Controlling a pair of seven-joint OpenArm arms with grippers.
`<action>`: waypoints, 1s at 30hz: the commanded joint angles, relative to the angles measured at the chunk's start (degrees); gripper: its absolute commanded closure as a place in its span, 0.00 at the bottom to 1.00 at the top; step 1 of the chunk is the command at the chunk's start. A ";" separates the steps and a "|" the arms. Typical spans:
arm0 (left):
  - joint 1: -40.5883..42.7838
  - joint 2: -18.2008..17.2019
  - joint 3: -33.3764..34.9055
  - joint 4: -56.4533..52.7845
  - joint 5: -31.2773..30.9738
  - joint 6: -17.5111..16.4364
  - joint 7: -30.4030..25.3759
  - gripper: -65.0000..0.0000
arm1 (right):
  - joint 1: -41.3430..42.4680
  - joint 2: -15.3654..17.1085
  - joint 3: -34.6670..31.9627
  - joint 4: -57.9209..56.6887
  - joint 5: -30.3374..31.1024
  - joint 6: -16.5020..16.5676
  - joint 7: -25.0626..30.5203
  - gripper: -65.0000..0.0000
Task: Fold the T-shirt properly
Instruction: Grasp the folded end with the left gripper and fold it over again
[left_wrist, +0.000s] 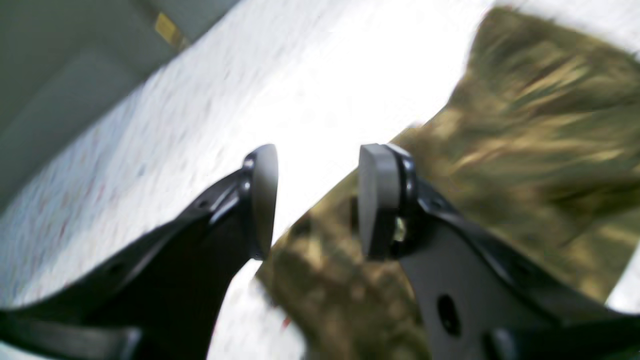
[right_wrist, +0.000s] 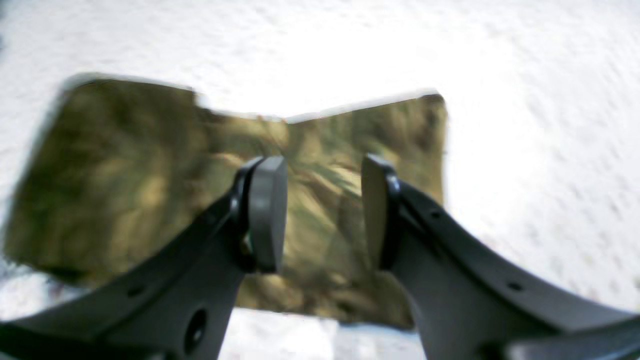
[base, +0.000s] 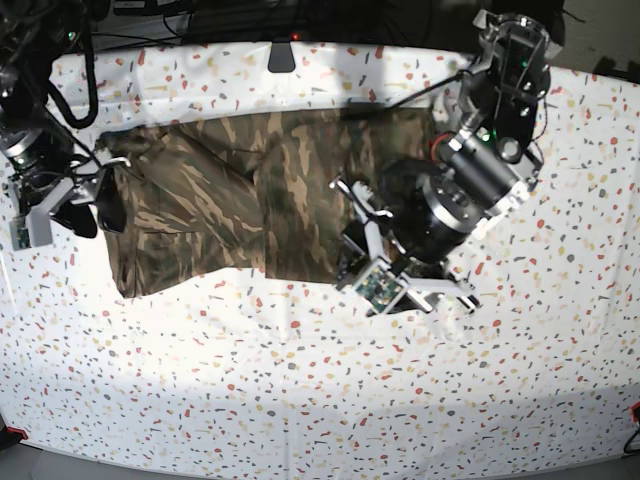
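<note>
The camouflage T-shirt (base: 240, 200) lies spread across the white speckled table (base: 300, 400), with one sleeve at the left. My left gripper (base: 352, 235) hovers over the shirt's right edge. In the left wrist view it (left_wrist: 317, 200) is open and empty, with the blurred shirt (left_wrist: 525, 150) below and to the right. My right gripper (base: 95, 205) is at the shirt's left end by the sleeve. In the right wrist view it (right_wrist: 322, 212) is open and empty above the shirt (right_wrist: 125, 175). Both wrist views are motion-blurred.
Cables and a small black object (base: 282, 55) sit at the table's back edge. The left wrist view shows the table's edge with grey floor (left_wrist: 60, 75) beyond it. Bare tabletop stretches in front of the shirt.
</note>
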 joint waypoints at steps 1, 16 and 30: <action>-0.92 -0.46 -0.63 1.05 -0.94 1.22 -0.35 0.61 | 1.07 2.08 1.05 -2.05 0.26 -0.24 0.09 0.61; -0.94 0.42 0.33 1.05 -19.98 5.14 -0.22 0.61 | 16.87 18.99 1.42 -50.64 9.25 0.37 0.15 0.34; -0.94 0.39 0.33 1.05 -19.96 5.14 3.87 0.61 | 27.10 19.67 -15.65 -70.93 14.03 1.46 -5.27 0.34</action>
